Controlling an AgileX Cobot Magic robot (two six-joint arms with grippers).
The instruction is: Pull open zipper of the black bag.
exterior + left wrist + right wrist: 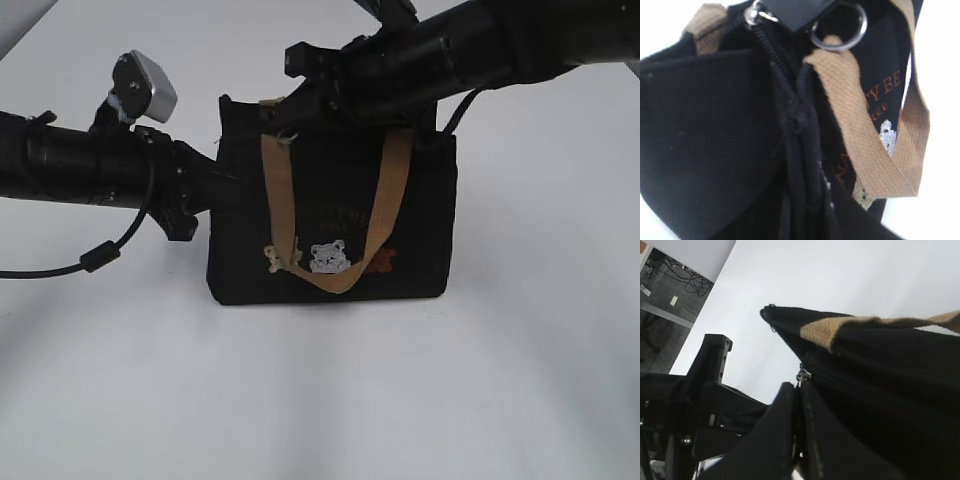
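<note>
Pinching zipper (803, 375), right fingers (812, 440) closed

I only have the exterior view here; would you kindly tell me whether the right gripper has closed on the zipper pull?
Observer: Yes. In the right wrist view the right gripper is shut on the zipper pull.
Operator: Thank you. Is the round ring caught too?
Observer: No, in the left wrist view the ring hangs free beside the tan strap.
Operator: And the left gripper?
Observer: It grips the end of the black bag; the left gripper shows outside and in the left wrist view.
</note>
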